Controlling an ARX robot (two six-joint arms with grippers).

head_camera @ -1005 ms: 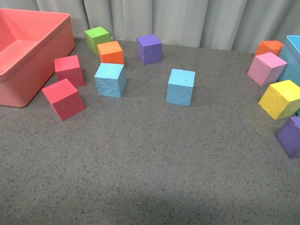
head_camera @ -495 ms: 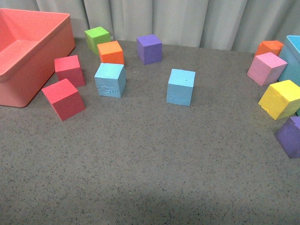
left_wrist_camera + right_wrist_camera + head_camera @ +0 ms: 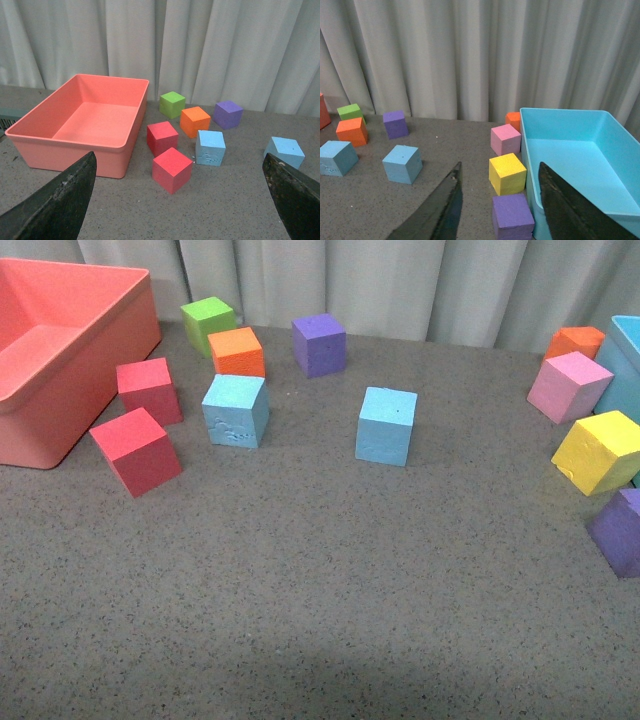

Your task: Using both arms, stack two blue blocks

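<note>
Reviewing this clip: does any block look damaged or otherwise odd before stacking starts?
Yes. The left blue block has a scuffed, pitted patch low on its front face, while the right blue block looks clean. The yellow block also seems nicked at a lower corner. Nothing is spilled or toppled.

Grey speckled tabletop (image 3: 320, 580), near side: open, a wide approach lane. Smooth light-blue foam cube (image 3: 386, 425) stands alone, free on every side. Scuffed light-blue foam cube (image 3: 235, 410) is crowded: orange foam cube (image 3: 237, 352) just behind, rear red foam cube (image 3: 149, 390) and front red foam cube (image 3: 135, 450) near its left. Its right and near faces are free. Coral plastic bin (image 3: 60, 370) blocks the far left.
</note>
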